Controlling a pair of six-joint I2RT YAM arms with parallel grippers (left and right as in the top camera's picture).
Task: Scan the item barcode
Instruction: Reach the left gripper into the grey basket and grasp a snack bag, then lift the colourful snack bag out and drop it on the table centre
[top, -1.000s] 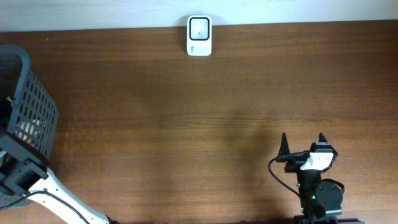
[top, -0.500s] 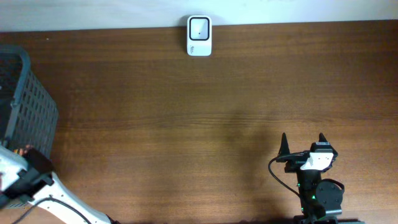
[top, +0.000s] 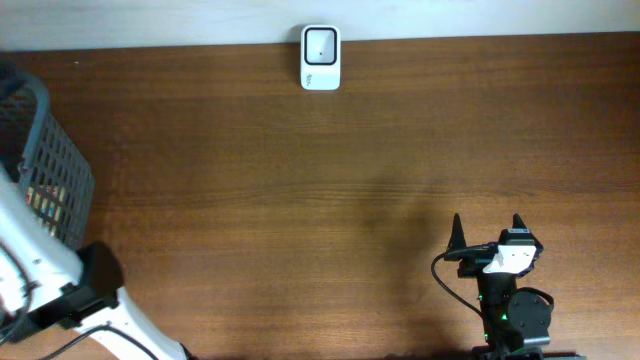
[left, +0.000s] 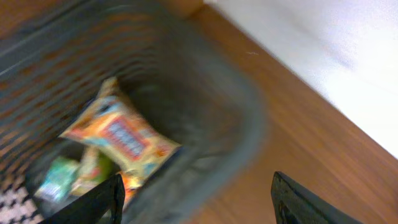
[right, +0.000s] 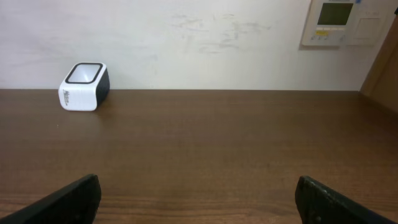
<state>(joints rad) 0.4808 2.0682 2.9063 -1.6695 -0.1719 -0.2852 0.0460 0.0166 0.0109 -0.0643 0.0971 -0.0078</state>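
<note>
While the left tool (left: 198, 202) hangs above the dark mesh basket (left: 242, 124) with its fingers spread and nothing between them, the task looks barely begun: no item is out of the basket. The things to scan lie below and ahead of that tool on the basket floor. An orange-and-yellow snack packet (left: 121, 137) is uppermost, and a green packet (left: 56, 177) lies lower, toward the tool's left finger. The wrist view is blurred, so no barcode can be made out.

Well off to that tool's right, at the back edge of the worktop (top: 300, 200), sits the white scanner (top: 320, 58) with nothing presented to it. Further right, the right tool (top: 487, 225) rests at the near edge, fingers wide apart and empty, with the scanner well ahead of it and to its left.

What seems left is to pick a packet, carry it to the scanner and show its barcode.

Compared with a second ago, the left arm's black joint has swung rightward from the frame edge, and its white link now crosses the basket's near corner. The scanner and the right arm have not moved.
</note>
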